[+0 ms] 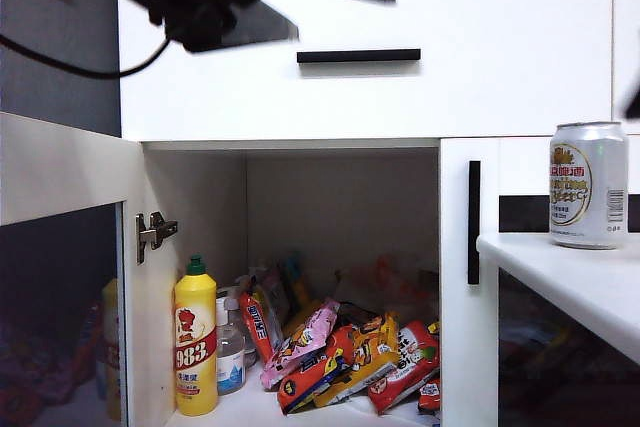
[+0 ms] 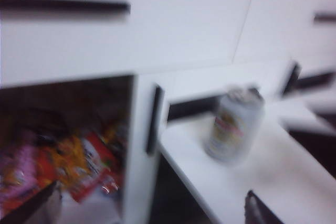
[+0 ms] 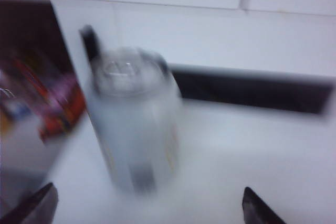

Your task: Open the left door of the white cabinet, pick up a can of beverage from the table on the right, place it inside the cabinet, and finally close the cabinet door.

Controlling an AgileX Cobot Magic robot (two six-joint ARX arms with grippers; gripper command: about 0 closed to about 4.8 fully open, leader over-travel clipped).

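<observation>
Exterior view: left door (image 1: 60,167) of the white cabinet (image 1: 450,57) stands swung wide toward the near left, so the compartment mouth is clear for loading. Inside, a yellow bottle (image 1: 196,342) stands at front left and snack packets (image 1: 350,352) fill the floor; my guess is the bare strip at front is the only landing spot. Can of beverage (image 1: 588,185) sits upright on the counter (image 1: 580,287) at right, near its left edge, untouched. Right gripper (image 3: 147,203) hangs just short of the can, jaws spread wide and empty, the can lined up between them. Left gripper (image 2: 152,205) is back from the cabinet front, jaws wide, holding nothing, I judge to leave room. Wrist views blurred.
</observation>
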